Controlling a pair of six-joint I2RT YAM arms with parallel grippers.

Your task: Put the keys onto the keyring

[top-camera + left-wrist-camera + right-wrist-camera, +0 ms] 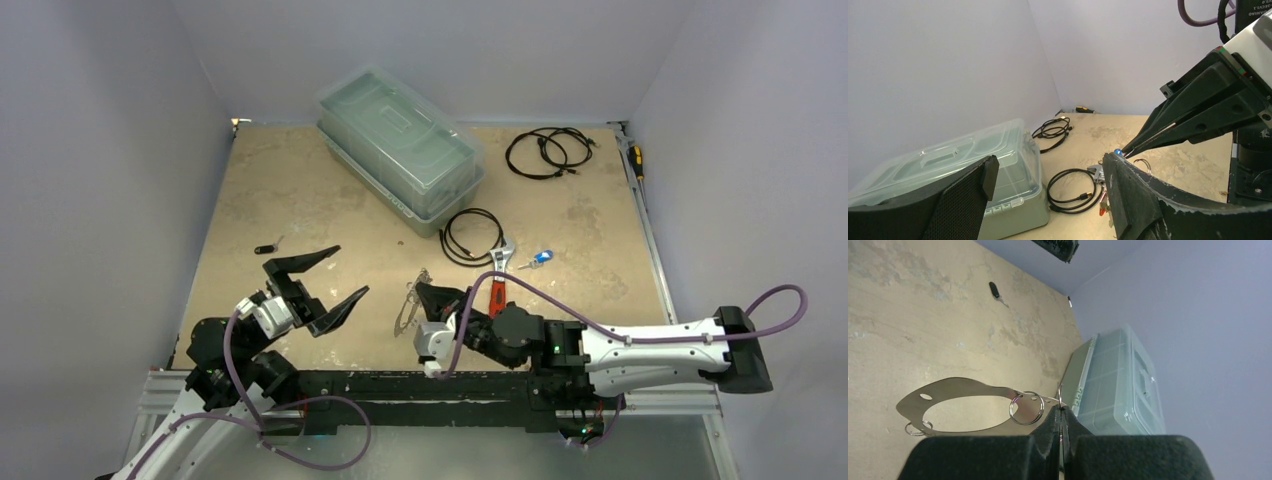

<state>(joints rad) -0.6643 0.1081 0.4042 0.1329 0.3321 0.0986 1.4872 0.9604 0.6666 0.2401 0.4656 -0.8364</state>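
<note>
Your right jaws were pinched fully shut on one thin end of the keyring [953, 387], a flat silvery loop with punched holes. The loop reached out to the left from the closed tips, over the near middle of the bench [300, 190]. Whether its far end touched the surface could not be told. A small split ring [1026, 408] hung from the loop just beside the grip, and another sat at its far end.

Your left jaws stood wide apart and held nothing. Their two black fingers [300, 265] were spread just left of the keyring, with a clear gap between them and it. In the left wrist view the closed right jaws showed above the right-hand one of those fingers, with a sliver of metal at their tip.

Two keys lay loose on the bench. The black-tagged key [265, 248] was beyond the left fingers, toward the left wall. The blue-tagged key [540, 258] lay to the right, just beside the head of the red-handled wrench [498, 280].

A coiled black cable [473, 235] lay touching the wrench head. Behind it sat the clear lidded box [400, 150], lid on. A second cable coil [545, 152] lay near the back right corner.
</note>
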